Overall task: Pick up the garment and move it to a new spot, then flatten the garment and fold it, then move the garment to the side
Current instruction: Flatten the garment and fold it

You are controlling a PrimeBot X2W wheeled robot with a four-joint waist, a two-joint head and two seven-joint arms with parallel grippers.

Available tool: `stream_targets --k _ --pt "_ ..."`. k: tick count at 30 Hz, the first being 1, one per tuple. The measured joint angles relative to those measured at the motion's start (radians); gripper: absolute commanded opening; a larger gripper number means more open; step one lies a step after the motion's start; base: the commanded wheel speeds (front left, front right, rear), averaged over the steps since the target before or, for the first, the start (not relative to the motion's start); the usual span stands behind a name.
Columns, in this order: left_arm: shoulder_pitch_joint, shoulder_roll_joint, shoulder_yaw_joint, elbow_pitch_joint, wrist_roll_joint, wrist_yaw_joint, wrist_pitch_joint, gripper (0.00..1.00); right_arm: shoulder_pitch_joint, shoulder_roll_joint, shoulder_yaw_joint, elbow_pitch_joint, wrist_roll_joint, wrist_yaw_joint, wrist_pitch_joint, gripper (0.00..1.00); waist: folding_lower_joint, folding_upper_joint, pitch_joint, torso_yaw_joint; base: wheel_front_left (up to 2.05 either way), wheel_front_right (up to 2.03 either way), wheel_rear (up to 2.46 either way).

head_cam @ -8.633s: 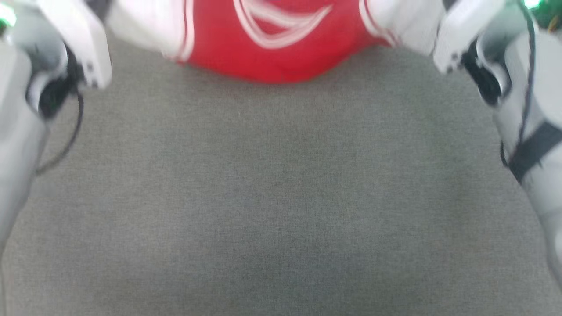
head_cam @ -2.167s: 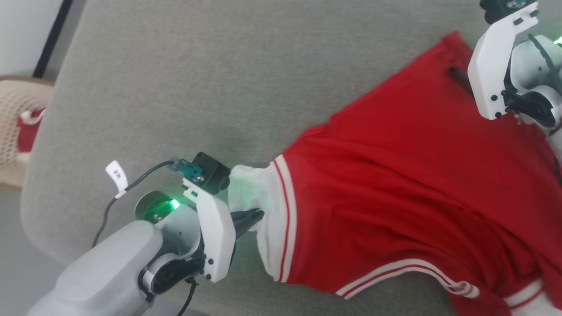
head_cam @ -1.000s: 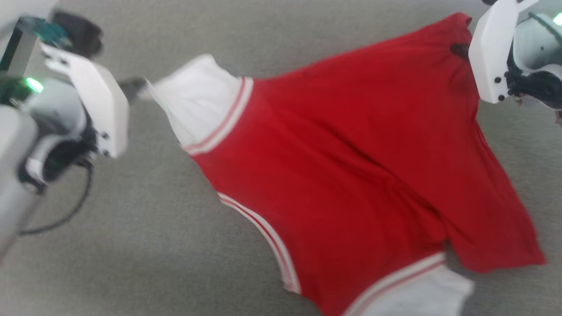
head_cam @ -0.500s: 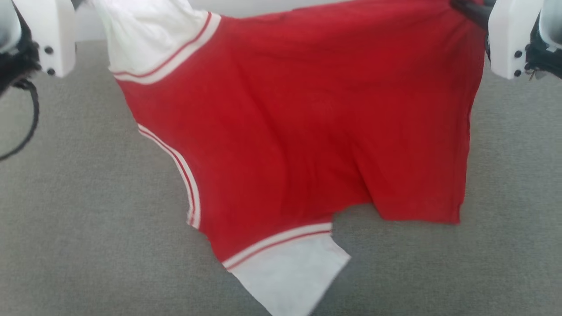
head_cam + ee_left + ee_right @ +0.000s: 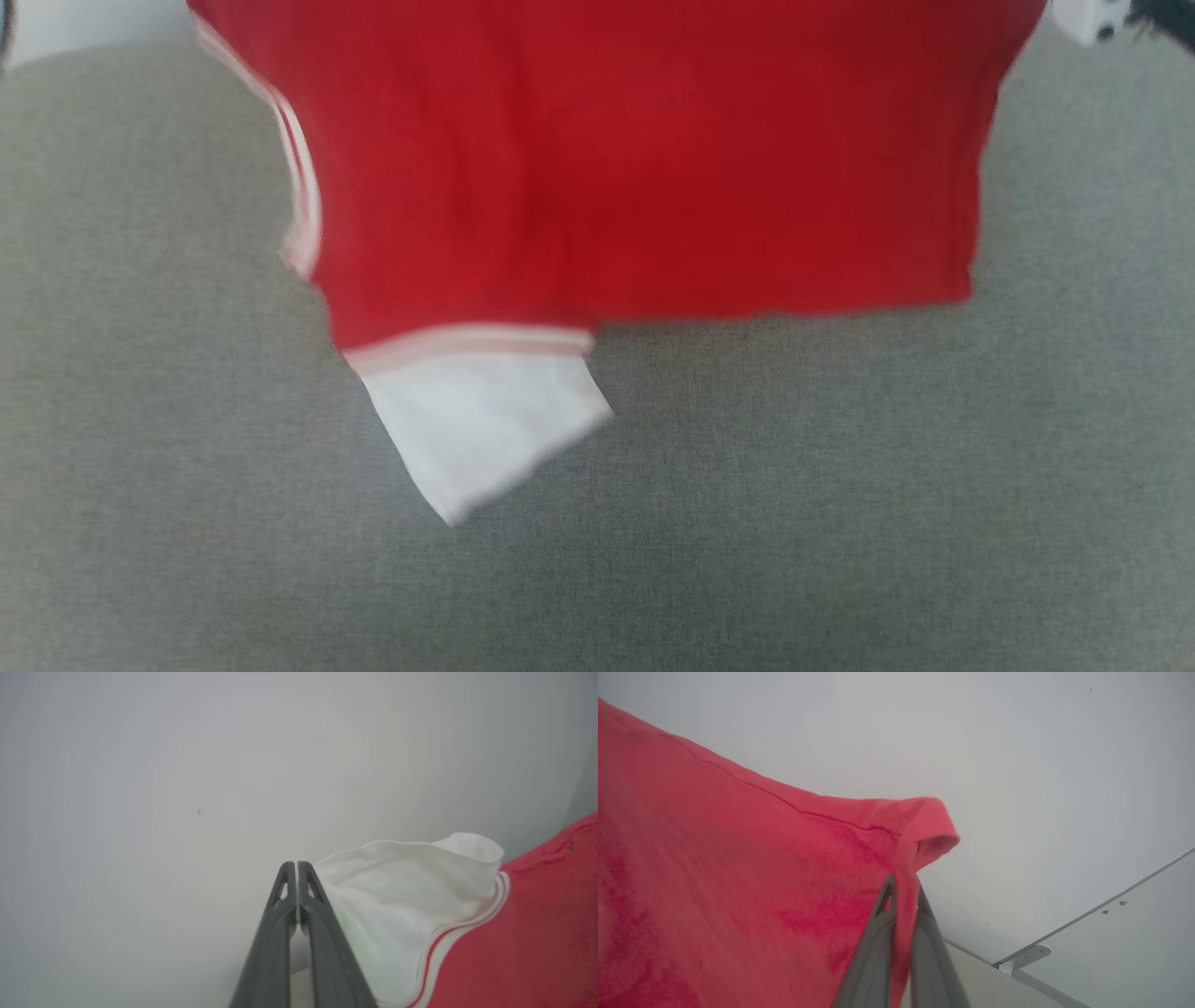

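Nearest to the robot, in the head view, the bench (image 5: 840, 523) spreads out under a grey woven cover. Above it hangs the garment (image 5: 635, 159), blurred by motion. Its red body is stretched wide across the top of the view, and its lower hem runs roughly level. One white sleeve (image 5: 481, 420) with red-and-white striped trim dangles from the lower left part. Whether its tip touches the cover I cannot tell. At the top right corner a bit of white casing (image 5: 1088, 21) on the right arm peeks in.

The wrist views give what the head view leaves out: the two grips. The left tool (image 5: 296, 865) is closed, its dark fingers pressed together on the edge of the other white sleeve (image 5: 397, 886), away from the striped seam where the red cloth starts. The right tool (image 5: 903, 886) is closed too, pinching red fabric just below a rolled corner of the hem (image 5: 931, 830). So the garment is held up in the air, spread between both tools.

Half a second earlier the dangling sleeve reached the bottom edge of the head view and both arm casings showed. Now the hem and sleeve sit much higher, while the bench's far edge has hardly shifted.

Farthest back is a plain pale wall (image 5: 187, 765). In the right wrist view a thin dark line and a small metal bracket (image 5: 1024, 954) lie low on the right. The red cloth blocks the head camera's sight of the bench's far side.
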Motion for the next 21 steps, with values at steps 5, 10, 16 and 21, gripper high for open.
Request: stream_targets --k 5,10,16,21 --pt "-0.141 -0.058 0.016 0.126 0.069 -0.002 -0.162 0.0 -0.088 0.056 -0.029 0.104 -0.1 0.0 -0.136 0.0 0.0 0.0 0.066 -0.004 0.0 0.0 0.0" --pt "-0.277 -0.095 0.029 0.22 0.147 -0.003 -0.386 0.0 -0.187 0.102 -0.065 0.208 -0.239 0.0 -0.342 0.0 0.0 0.0 0.127 -0.003 0.0 0.0 0.0" --pt "-0.353 -0.139 0.046 0.329 0.187 -0.01 -0.607 0.0 -0.257 0.15 -0.099 0.329 -0.398 0.0 -0.524 0.0 0.0 0.0 0.162 0.011 0.0 0.0 0.0" --pt "-0.314 -0.16 0.014 0.404 0.173 -0.093 -0.625 0.0 -0.238 0.172 -0.052 0.418 -0.402 0.0 -0.524 0.0 0.0 0.0 0.159 0.028 0.0 0.0 0.0"
